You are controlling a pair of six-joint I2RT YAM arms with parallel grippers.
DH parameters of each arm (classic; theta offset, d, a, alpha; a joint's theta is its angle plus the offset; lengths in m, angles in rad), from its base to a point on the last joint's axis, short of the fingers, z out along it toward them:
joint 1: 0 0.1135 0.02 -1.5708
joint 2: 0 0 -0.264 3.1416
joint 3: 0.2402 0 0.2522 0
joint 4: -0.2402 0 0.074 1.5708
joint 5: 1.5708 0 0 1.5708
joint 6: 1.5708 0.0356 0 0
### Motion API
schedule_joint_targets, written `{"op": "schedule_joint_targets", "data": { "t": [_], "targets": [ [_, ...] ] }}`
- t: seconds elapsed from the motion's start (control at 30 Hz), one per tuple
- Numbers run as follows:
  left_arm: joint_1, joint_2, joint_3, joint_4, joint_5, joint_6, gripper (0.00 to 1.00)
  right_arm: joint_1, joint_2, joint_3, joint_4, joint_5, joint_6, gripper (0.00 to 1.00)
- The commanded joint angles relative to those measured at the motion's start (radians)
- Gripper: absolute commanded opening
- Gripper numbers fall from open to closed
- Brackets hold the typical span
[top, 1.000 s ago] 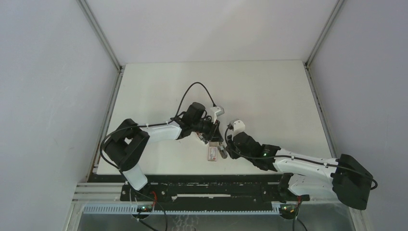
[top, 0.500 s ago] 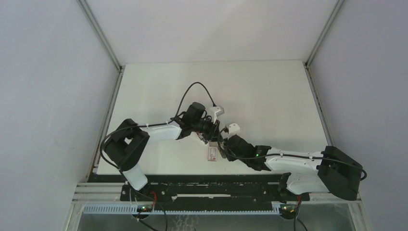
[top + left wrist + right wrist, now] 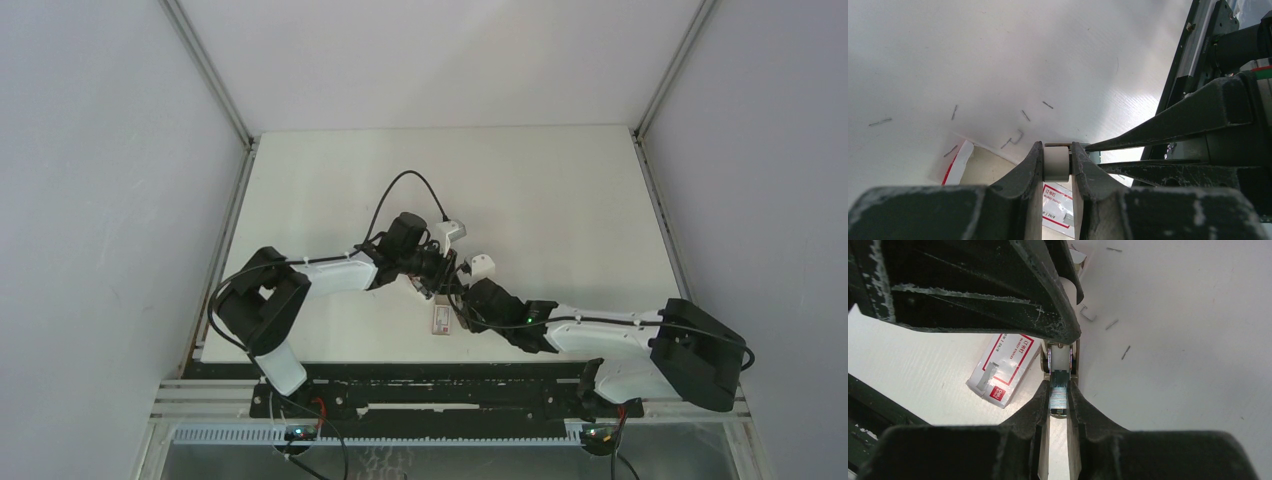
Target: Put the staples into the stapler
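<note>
My left gripper [image 3: 1056, 150] is shut on the small stapler [image 3: 1056, 164] and holds it just above the table; its pale grey end shows between the fingers. In the right wrist view the stapler's open metal channel [image 3: 1060, 360] points at my right gripper [image 3: 1059, 390], which is shut on a short silver strip of staples [image 3: 1059, 399] lined up at the channel's mouth. The red-and-white staples box [image 3: 1003, 367] lies flat on the table beside both grippers, and it also shows in the top view [image 3: 440, 320] and in the left wrist view [image 3: 1058, 210]. The grippers meet tip to tip [image 3: 450, 295].
Several loose staples [image 3: 1025, 115] lie scattered on the white table [image 3: 560, 200], some near the right gripper [image 3: 1113, 324]. A second cardboard piece with a red-and-white edge [image 3: 955, 160] lies under the left gripper. The table's near edge rail [image 3: 450, 375] is close behind.
My right arm has moved left and forward, bringing its gripper with the strip up against the stapler. My left arm has not moved.
</note>
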Motion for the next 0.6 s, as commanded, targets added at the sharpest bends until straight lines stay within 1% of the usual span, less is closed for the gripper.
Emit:
{"op": "schedule_joint_targets", "data": {
  "t": [0.0, 0.57],
  "targets": [
    [-0.004, -0.024, -0.003, 0.041, 0.003, 0.0, 0.0, 0.0, 0.012, 0.035, 0.05, 0.016, -0.002, 0.09],
    [-0.004, -0.03, -0.003, 0.034, -0.001, 0.005, 0.0, -0.006, 0.053, 0.035, 0.054, 0.021, 0.005, 0.08]
  ]
}}
